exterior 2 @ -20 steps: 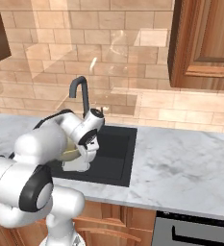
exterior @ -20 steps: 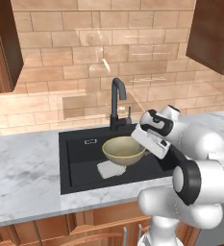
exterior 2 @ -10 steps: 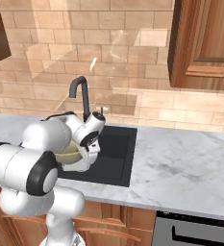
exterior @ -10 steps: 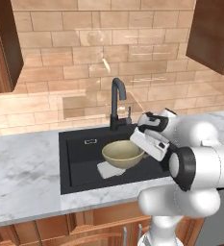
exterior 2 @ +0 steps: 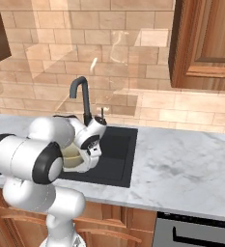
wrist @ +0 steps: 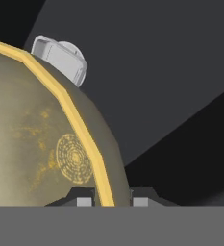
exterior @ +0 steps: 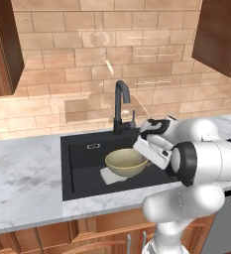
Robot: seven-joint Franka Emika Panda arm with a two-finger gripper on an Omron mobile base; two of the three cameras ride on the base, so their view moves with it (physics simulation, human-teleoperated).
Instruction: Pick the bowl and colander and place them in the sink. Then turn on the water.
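The bowl (exterior: 126, 162) sits mouth-up inside the sink (exterior: 82, 168), slightly tipped, its golden rim a wide ring facing the ceiling; being round, it has no long axis to speak of. In the hand view the rim (wrist: 60, 101) runs as a yellow band slanting across the picture, with a pale round pattern on the inner wall beside it.

Under the bowl's near-left side a pale grey shape lies on the black sink floor, touching or tucked beneath it; it looks like the colander (exterior: 110, 175). In the hand view a small grey loop-like piece (wrist: 60, 58) pokes out past the bowl's far rim. The tall dark faucet (exterior: 121, 109) stands at the back edge of the sink, just behind the bowl, with a small lever to its right. Grey-white marble desk (exterior: 23, 173) surrounds the sink, with brick tile wall behind.

The end effector (wrist: 112, 198) reaches in from the bowl's right side. Its two dark tips straddle the rim, one inside and one outside the wall, pinched nearly together on the bowl's edge.
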